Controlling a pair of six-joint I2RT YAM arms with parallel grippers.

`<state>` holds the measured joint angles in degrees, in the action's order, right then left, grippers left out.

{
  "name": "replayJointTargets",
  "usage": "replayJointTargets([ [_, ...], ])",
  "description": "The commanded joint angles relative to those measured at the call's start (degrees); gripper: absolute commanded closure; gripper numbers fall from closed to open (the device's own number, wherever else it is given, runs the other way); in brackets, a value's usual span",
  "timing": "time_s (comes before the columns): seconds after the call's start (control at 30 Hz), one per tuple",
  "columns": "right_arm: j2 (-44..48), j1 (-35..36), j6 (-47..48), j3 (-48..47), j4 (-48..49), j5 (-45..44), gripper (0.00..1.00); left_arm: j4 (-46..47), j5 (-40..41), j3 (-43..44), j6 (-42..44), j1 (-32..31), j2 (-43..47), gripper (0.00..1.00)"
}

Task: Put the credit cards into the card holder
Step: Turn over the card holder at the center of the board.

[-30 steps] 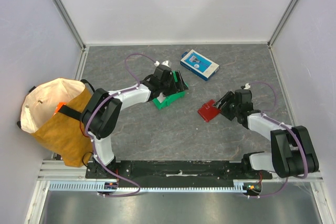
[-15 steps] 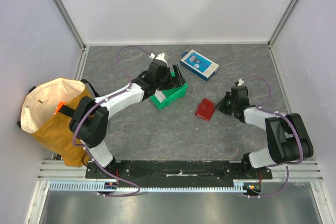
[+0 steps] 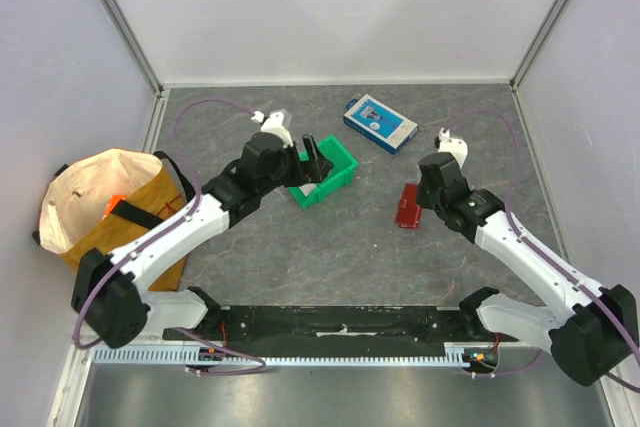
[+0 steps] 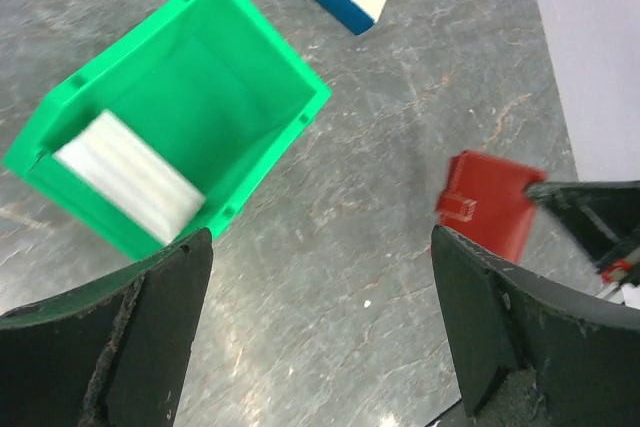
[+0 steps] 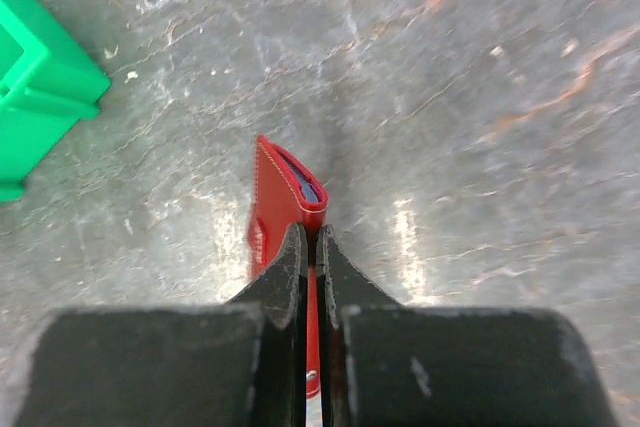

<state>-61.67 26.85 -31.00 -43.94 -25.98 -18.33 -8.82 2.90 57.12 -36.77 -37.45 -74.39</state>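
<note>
- Since a second ago, the small red folding card holder (image 3: 407, 206), then lying flat, has been turned on edge, and both arms have been raised higher.
- The right gripper (image 5: 310, 237) is clamped tight on the card holder's near edge; a blue strip is seen inside its fold.
- The left gripper (image 4: 320, 247) is spread wide with nothing in it, above the green plastic bin (image 4: 270, 47), where a blurred white block (image 4: 130, 177) is seen.
- The grey marbled tabletop (image 3: 330, 257) is enclosed by pale walls; a blue-and-white box (image 3: 380, 124) is seen near the far edge and a tan cloth bag (image 3: 110, 217) at the left.
</note>
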Motion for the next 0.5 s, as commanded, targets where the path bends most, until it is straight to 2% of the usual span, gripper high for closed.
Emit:
replayJointTargets([
  [0.0, -3.1, 8.1, 4.3, -10.2, -19.2, -24.7, 1.00, -3.5, 4.8, -5.0, 0.5, -0.1, 6.6, 0.05],
  [0.1, -9.1, 15.7, 3.3, -13.3, -23.4, -28.8, 1.00, -5.4, 8.6, -7.9, -0.2, -0.3, 10.1, 0.05],
  [0.23, -20.7, 28.7, -5.1, -17.3, -30.2, -36.2, 1.00, -12.4, 15.7, -8.2, -1.5, 0.1, 13.6, 0.04],
  [0.37, -32.7, 38.8, -13.8, -21.5, -32.3, -36.5, 1.00, -18.9, 21.5, -9.0, -5.7, 1.5, 18.3, 0.02],
  [0.47, -39.0, 44.6, -18.0, -25.0, -31.1, -33.8, 1.00, -22.5, 22.3, -10.9, -8.2, 4.8, 25.1, 0.01],
])
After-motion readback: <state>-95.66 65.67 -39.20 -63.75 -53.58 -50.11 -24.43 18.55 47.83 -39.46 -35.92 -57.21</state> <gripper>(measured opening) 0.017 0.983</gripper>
